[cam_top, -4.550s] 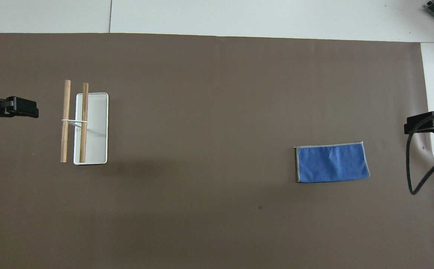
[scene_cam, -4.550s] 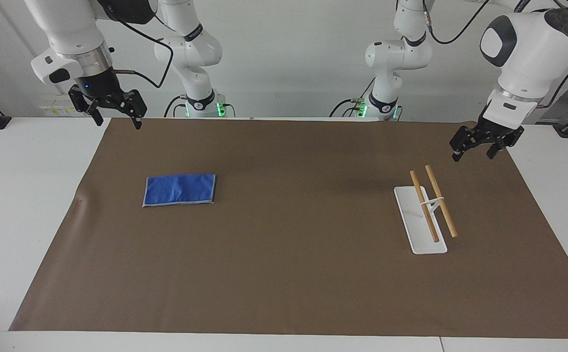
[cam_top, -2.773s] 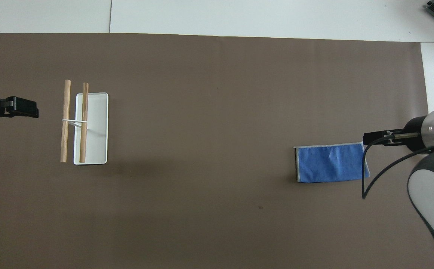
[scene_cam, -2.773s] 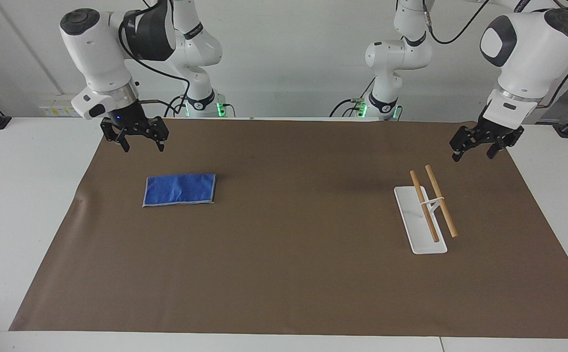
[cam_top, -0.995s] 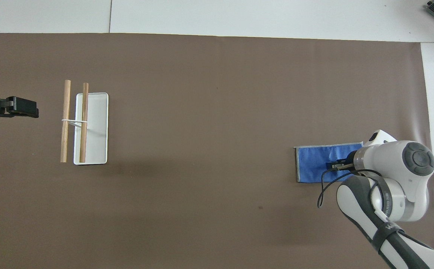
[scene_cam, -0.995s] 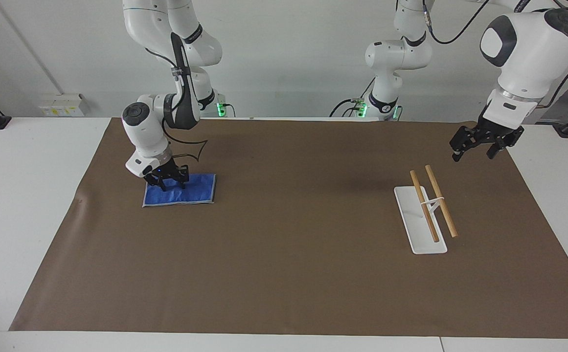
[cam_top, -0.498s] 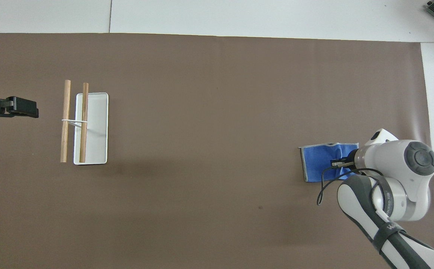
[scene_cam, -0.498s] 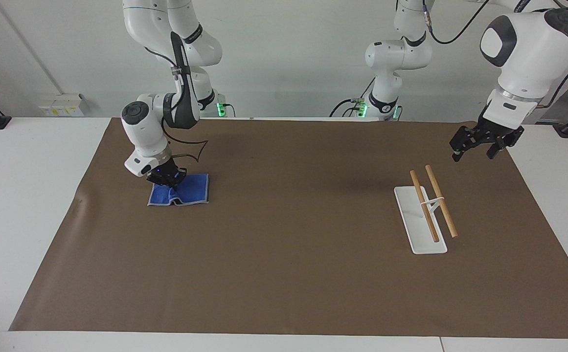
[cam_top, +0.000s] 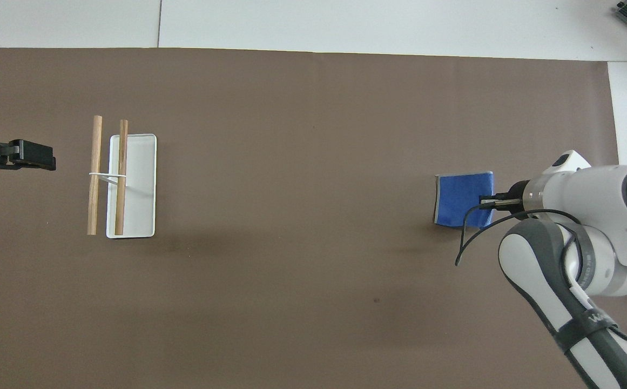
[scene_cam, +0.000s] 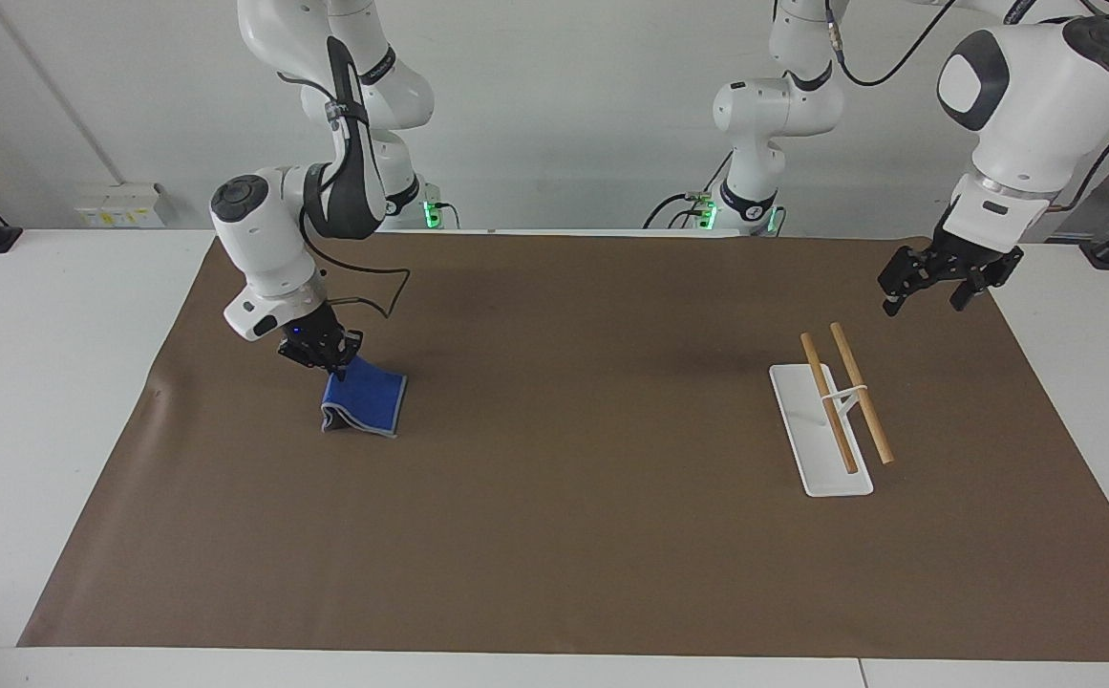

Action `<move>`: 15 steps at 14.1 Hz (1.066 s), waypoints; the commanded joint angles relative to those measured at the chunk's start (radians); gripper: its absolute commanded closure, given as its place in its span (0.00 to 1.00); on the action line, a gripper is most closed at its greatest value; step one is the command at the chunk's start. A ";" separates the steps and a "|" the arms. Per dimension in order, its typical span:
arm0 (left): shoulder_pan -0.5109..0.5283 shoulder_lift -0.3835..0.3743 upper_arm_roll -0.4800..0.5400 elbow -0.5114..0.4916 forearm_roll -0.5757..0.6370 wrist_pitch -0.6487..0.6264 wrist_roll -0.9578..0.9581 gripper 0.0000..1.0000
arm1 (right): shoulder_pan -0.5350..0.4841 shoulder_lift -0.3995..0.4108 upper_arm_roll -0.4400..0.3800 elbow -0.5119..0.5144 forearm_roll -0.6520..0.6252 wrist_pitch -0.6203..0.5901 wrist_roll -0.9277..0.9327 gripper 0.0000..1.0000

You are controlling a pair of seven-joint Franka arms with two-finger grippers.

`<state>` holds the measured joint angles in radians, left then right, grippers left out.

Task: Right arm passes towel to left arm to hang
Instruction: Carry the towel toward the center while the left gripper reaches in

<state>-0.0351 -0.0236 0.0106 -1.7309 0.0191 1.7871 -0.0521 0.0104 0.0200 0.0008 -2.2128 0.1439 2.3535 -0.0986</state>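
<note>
The blue towel (scene_cam: 365, 402) hangs from my right gripper (scene_cam: 332, 361), which is shut on its upper edge; the lower edge of the cloth still touches the brown mat. Seen from overhead, the towel (cam_top: 462, 206) shows beside the right gripper (cam_top: 487, 203). My left gripper (scene_cam: 927, 283) waits open in the air near the mat's edge at the left arm's end; its tip (cam_top: 35, 155) shows at the overhead view's edge. A towel rack (scene_cam: 842, 395) with two wooden bars on a white base stands at the left arm's end.
A brown mat (scene_cam: 573, 535) covers most of the white table. The rack's white base (cam_top: 139, 183) lies under its wooden bars (cam_top: 95, 174). A loose black cable (scene_cam: 377, 283) loops from the right wrist.
The right gripper came down onto the towel, shut on it and has now lifted one edge, pulling the cloth up and toward the table's middle. The left arm has not moved.
</note>
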 commanded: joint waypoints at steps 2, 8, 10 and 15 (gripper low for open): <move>0.006 -0.018 -0.004 -0.007 0.019 -0.017 0.005 0.00 | -0.003 0.006 0.034 0.106 0.090 -0.046 0.089 1.00; -0.008 -0.021 -0.004 -0.004 0.019 -0.005 0.005 0.00 | 0.011 0.057 0.051 0.254 0.380 -0.045 0.129 1.00; -0.003 -0.024 -0.004 -0.004 0.019 -0.005 0.003 0.00 | 0.017 0.070 0.051 0.289 0.472 -0.039 0.164 1.00; -0.008 -0.042 -0.027 -0.029 0.002 -0.025 -0.026 0.00 | 0.069 0.096 0.051 0.352 0.724 0.006 0.269 1.00</move>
<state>-0.0356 -0.0383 -0.0058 -1.7330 0.0184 1.7742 -0.0548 0.0634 0.0864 0.0482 -1.9033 0.7976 2.3337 0.1188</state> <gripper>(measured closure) 0.000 0.965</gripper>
